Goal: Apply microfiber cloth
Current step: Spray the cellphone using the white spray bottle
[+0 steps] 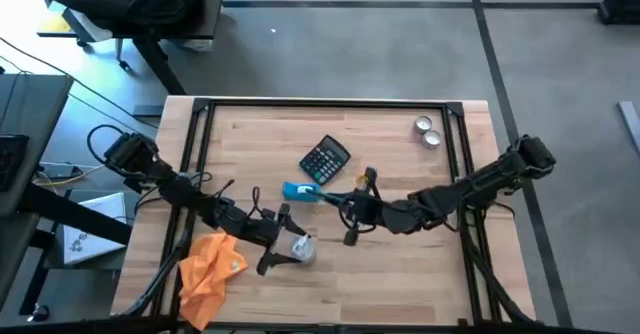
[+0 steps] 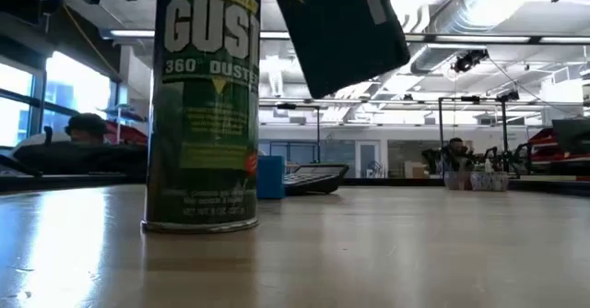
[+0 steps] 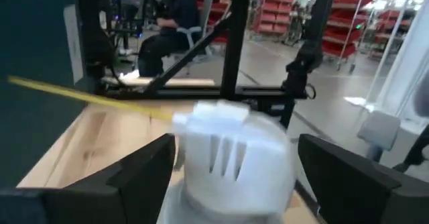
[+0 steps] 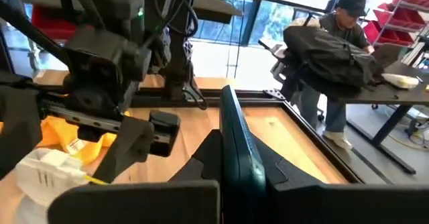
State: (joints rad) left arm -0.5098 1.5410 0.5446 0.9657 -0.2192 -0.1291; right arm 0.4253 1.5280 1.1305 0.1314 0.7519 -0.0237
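The orange microfiber cloth (image 1: 210, 266) (image 4: 62, 134) lies crumpled on the table near its front left; no gripper touches it. Right of the cloth stands a green duster can (image 2: 201, 105) with a white nozzle cap (image 3: 231, 153) and a yellow straw (image 3: 87, 98). My left gripper (image 1: 290, 246) is around the can's top. My right gripper (image 1: 350, 214) is shut on a dark teal flat slab (image 4: 236, 140) (image 2: 339, 29) just beyond the can. A black calculator (image 1: 325, 159) and a small blue box (image 1: 298, 191) lie behind them. My left gripper has one finger (image 3: 144, 177) on each side of the can's top, just below the white cap (image 3: 201, 184), coming level from the table's left. The touching spots lie under the picture's edge. The can stands upright on the table. My right gripper pinches the dark slab's two flat faces (image 4: 231, 170) between its two fingers, coming from the table's right. The slab stands on edge in the hold. It hangs tilted and clear of the table, above and beside the can.
Two small round tins (image 1: 428, 131) sit at the far right of the table. A black metal frame (image 1: 330, 104) runs along the table's edges. Bare wood lies in front of the right arm. A person sits at a desk beyond the table.
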